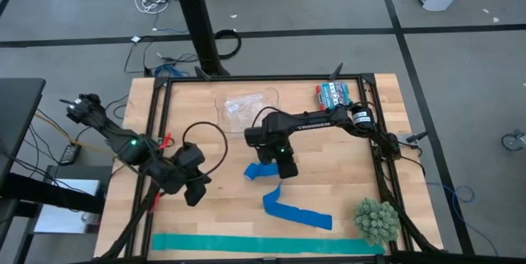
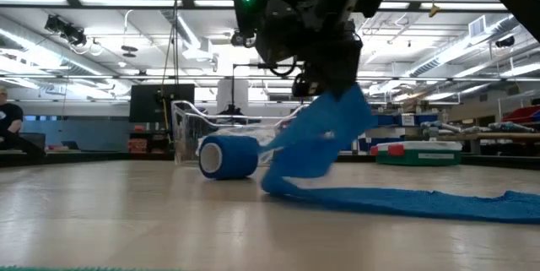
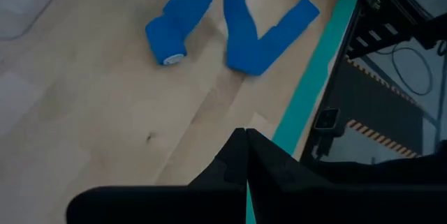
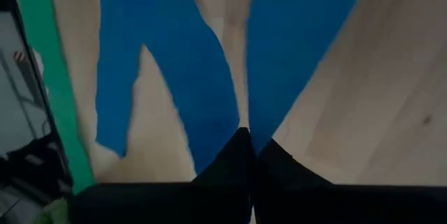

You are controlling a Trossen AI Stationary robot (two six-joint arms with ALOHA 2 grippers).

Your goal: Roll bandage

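Observation:
The royal-blue bandage is partly rolled. Its roll (image 2: 228,157) lies on its side on the table, and a loose strip (image 1: 297,213) trails toward the near right. My right gripper (image 1: 285,168) stands over the table's middle, shut on the strip just beside the roll (image 1: 253,170). My left gripper (image 1: 196,192) hovers over the near left of the table, shut on nothing, and points toward the bandage (image 3: 241,32). A teal-green strip (image 1: 263,245) lies flat along the near edge. My right gripper pinches the strip between its two fingers at a place between the roll and the loose tail (image 4: 218,132). The fingers come from above, slanting down. The held part (image 2: 325,132) is lifted into a peak. The roll and the tail (image 2: 439,202) stay on the table.
A clear plastic bag (image 1: 246,104) and a pack of markers (image 1: 334,94) lie at the far side. A green spiky ball (image 1: 376,220) sits at the near right corner. Bare wood lies between my left gripper and the bandage.

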